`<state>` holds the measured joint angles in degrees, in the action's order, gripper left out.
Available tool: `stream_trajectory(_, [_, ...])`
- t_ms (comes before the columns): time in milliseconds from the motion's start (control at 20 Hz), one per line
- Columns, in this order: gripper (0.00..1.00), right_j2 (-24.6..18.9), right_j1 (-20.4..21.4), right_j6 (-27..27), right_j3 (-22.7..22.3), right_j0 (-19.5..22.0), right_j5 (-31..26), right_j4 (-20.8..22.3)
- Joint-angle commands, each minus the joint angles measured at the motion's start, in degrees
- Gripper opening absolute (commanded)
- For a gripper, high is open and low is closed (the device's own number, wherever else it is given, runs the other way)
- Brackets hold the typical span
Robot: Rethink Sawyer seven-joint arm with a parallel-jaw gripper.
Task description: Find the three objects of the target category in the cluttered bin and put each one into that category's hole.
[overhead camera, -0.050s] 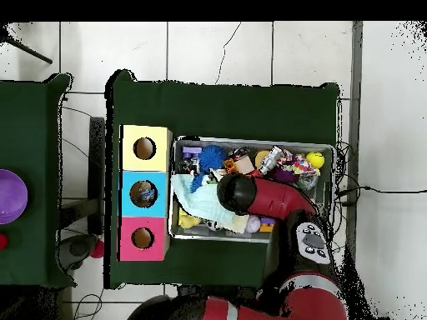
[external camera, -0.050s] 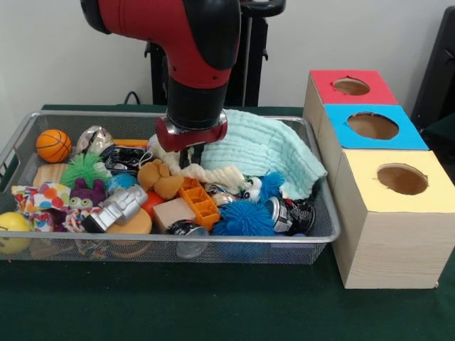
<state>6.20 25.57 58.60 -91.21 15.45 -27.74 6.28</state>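
Observation:
My gripper (external camera, -0.050s: 187, 159) reaches down into the wire bin (external camera, -0.050s: 323, 213) at its middle back, just above a cream rope toy (external camera, -0.050s: 217, 175) and a tan teddy (external camera, -0.050s: 159, 179). Its fingers are in view, nearly closed. A mint towel (external camera, -0.050s: 266, 153) lies bunched right beside it. In the overhead view the arm's wrist (overhead camera, -0.050s: 236, 193) covers the gripper. Three hole boxes stand in a row by the bin: red (external camera, -0.050s: 352, 87), blue (external camera, -0.050s: 373, 126) and yellow (external camera, -0.050s: 402, 177). From above, something small shows inside the blue box's hole (overhead camera, -0.050s: 143, 193).
The bin also holds an orange basketball (external camera, -0.050s: 54, 145), a green furry toy (external camera, -0.050s: 84, 169), a silver robot figure (external camera, -0.050s: 121, 207), an orange block (external camera, -0.050s: 200, 202), a blue spiky ball (external camera, -0.050s: 244, 219), cans (external camera, -0.050s: 288, 214) and a yellow ball (external camera, -0.050s: 13, 231).

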Motion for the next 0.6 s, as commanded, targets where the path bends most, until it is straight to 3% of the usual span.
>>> stream_trajectory(50, [0.0,5.0,-0.3,3.1,2.6,2.0,1.5,8.5])
stream_trajectory(600, [0.0,0.8,4.3,-5.0,5.3,10.0,-2.6,17.0])
